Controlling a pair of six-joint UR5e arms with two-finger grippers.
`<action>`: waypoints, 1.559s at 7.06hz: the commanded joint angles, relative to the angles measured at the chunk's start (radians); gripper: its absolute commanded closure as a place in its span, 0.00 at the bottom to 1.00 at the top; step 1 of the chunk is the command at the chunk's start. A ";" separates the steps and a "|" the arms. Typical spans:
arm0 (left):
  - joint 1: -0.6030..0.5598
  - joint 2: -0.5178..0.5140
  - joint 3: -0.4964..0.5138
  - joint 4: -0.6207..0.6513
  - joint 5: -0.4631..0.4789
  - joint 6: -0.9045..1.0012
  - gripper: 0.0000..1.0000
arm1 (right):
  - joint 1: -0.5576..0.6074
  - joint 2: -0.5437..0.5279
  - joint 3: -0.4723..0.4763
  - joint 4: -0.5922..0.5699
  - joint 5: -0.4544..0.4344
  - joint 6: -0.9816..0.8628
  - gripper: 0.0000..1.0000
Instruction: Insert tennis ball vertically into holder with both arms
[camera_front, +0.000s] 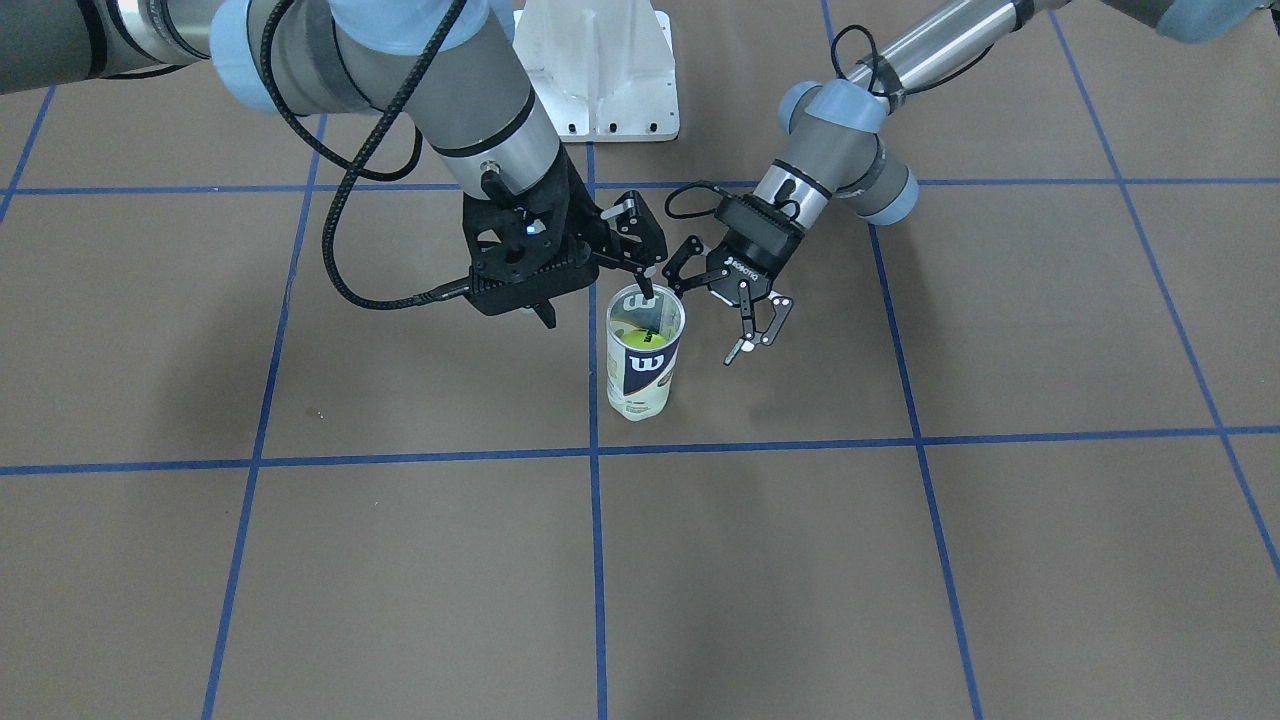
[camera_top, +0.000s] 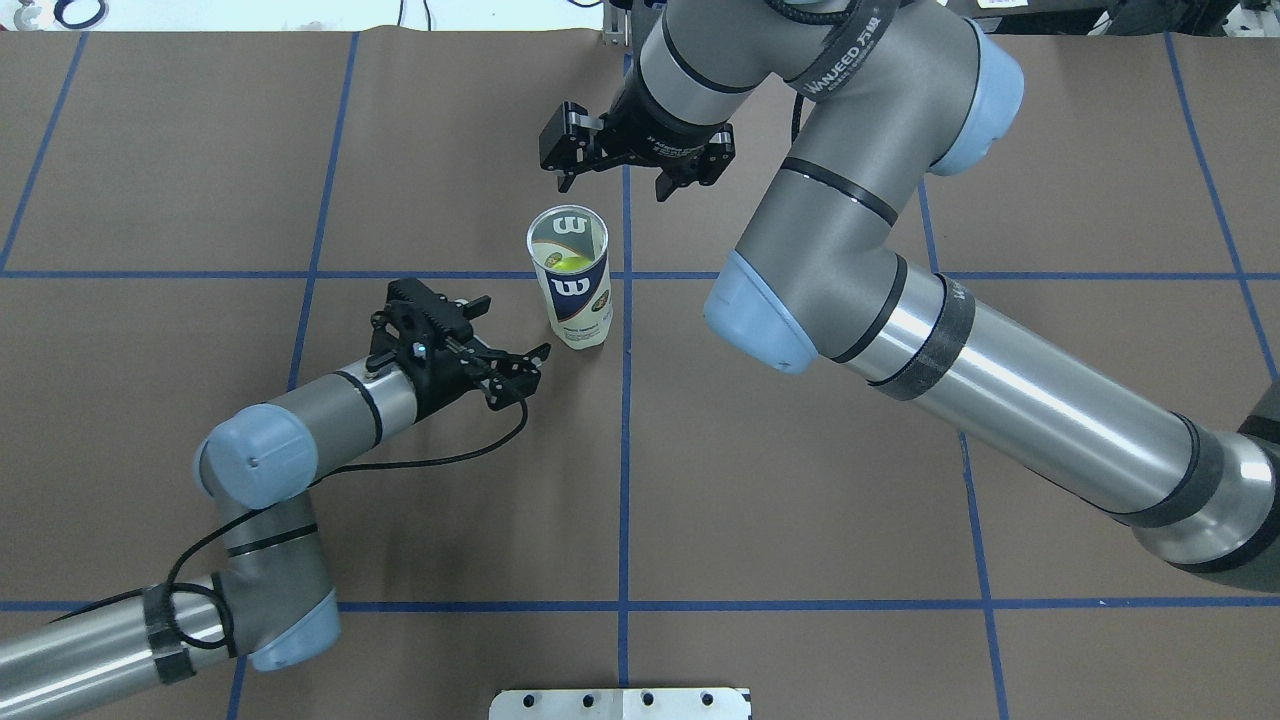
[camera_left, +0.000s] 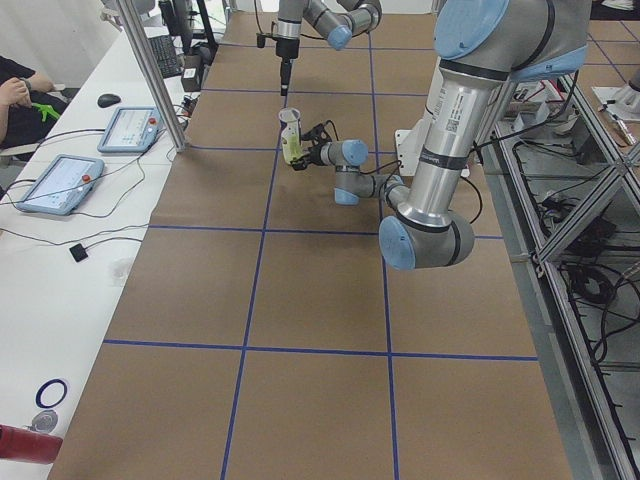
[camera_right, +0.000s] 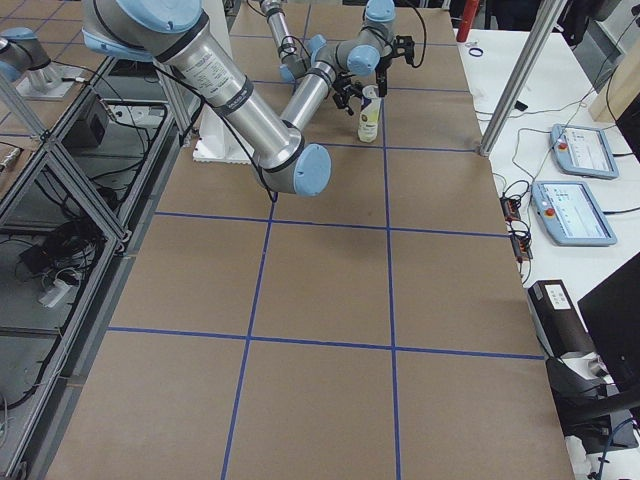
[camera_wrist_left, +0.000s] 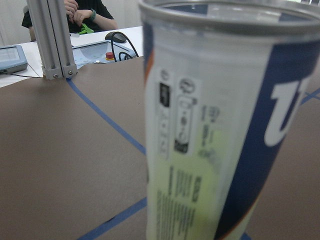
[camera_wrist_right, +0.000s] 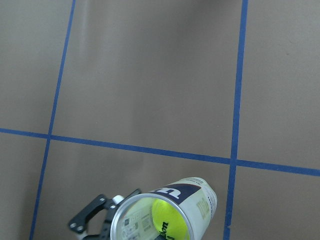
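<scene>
The holder (camera_front: 645, 372), a clear can with a navy label and white "W", stands upright on the brown table. A yellow-green tennis ball (camera_front: 643, 336) lies inside it, also seen from above in the right wrist view (camera_wrist_right: 167, 222). My right gripper (camera_front: 597, 302) hangs open and empty just above the can's mouth (camera_top: 568, 232), pointing down, one fingertip (camera_front: 646, 287) at the rim. My left gripper (camera_top: 518, 324) lies low beside the can, open, the jaws toward its lower half without touching. The left wrist view shows the holder (camera_wrist_left: 220, 125) close up.
Blue tape lines grid the brown table. The robot's white base plate (camera_front: 600, 70) is at the robot's side. A desk with tablets (camera_left: 60, 185) and a seated person (camera_left: 15, 90) runs along the far edge, behind a metal post (camera_left: 150, 75).
</scene>
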 joint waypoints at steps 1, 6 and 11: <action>0.000 0.165 -0.139 -0.001 -0.043 0.000 0.01 | 0.072 -0.015 0.001 -0.010 0.079 -0.002 0.00; -0.586 0.186 -0.261 0.570 -0.759 0.029 0.00 | 0.383 -0.252 -0.010 -0.059 0.182 -0.296 0.00; -0.769 0.113 -0.087 0.966 -0.749 0.465 0.00 | 0.598 -0.443 -0.055 -0.215 0.208 -0.788 0.00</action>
